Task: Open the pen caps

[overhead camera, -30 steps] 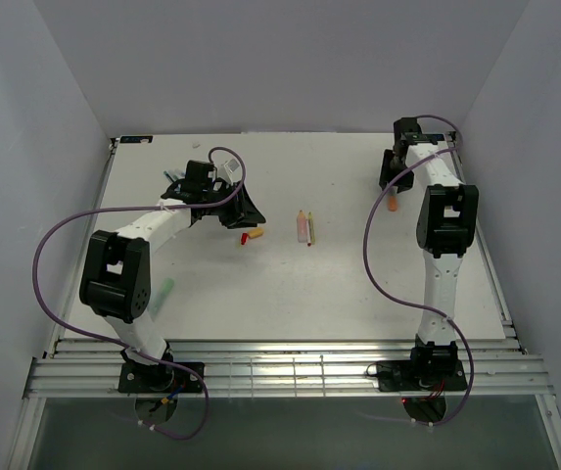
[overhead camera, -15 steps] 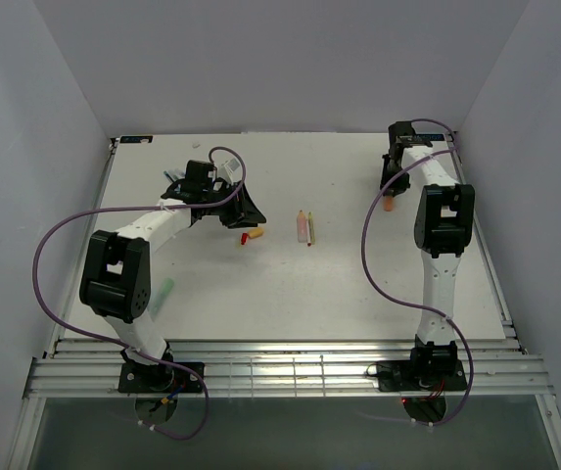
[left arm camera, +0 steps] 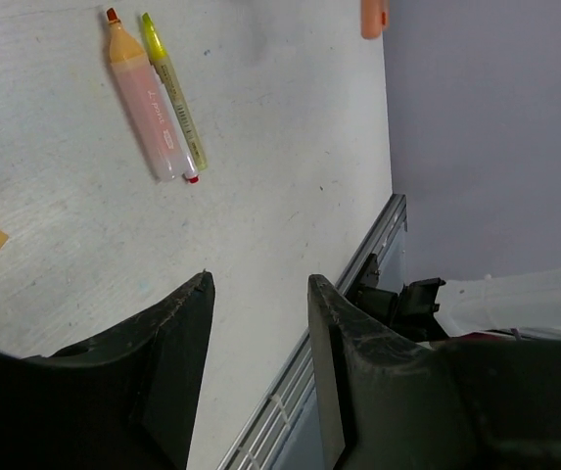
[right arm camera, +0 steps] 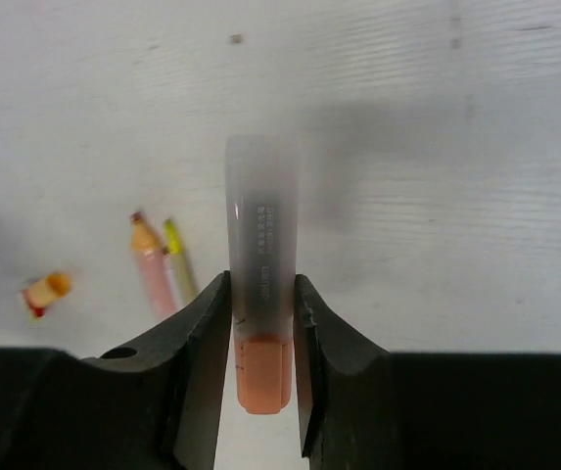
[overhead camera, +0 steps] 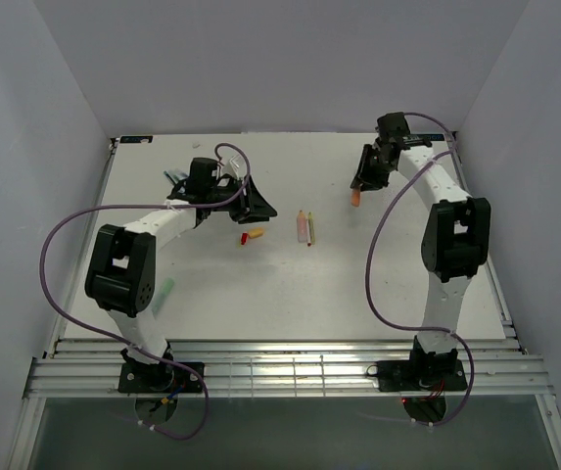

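Clamping one orange highlighter [right arm camera: 260,323], right fingers [right arm camera: 200,362]; left fingers [left arm camera: 177,362] parted, empty; two pens [left arm camera: 148,113] side by side.

No wording is legible anywhere. Fine dark print runs along the orange highlighter [right arm camera: 258,245] at centre frame. Fainter print marks the pink highlighter [left arm camera: 148,108] at upper left, and both are too small to read.

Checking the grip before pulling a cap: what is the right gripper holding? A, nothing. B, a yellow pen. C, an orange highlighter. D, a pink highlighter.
C: the right wrist view shows the right gripper shut on the orange highlighter, with the pink highlighter and yellow pen lying on the table.
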Action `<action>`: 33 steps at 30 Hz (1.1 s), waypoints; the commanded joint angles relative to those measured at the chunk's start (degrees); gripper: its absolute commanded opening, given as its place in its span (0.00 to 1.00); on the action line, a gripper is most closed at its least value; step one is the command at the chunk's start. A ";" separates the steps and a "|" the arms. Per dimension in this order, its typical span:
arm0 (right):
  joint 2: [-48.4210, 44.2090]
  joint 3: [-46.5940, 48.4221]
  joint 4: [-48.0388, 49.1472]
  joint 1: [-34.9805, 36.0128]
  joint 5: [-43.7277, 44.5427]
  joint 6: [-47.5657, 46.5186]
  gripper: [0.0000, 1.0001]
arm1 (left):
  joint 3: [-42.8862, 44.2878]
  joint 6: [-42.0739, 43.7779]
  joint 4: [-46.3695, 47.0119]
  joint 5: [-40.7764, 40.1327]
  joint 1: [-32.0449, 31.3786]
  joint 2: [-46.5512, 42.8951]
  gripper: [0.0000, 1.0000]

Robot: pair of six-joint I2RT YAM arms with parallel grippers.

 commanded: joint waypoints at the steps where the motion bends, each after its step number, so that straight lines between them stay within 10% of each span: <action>1: -8.01 -3.94 1.66 5.01 -5.39 4.61 0.08 | 3.71 -0.68 0.97 0.54 -2.16 0.92 0.54; 11: -9.79 -4.58 -0.10 18.20 -1.16 9.09 0.08 | 6.01 2.85 -3.26 -3.08 -7.26 1.27 0.63; 33: -9.61 -6.25 1.92 23.48 0.68 14.63 0.08 | 2.32 -7.17 6.58 -0.70 -9.72 2.15 0.63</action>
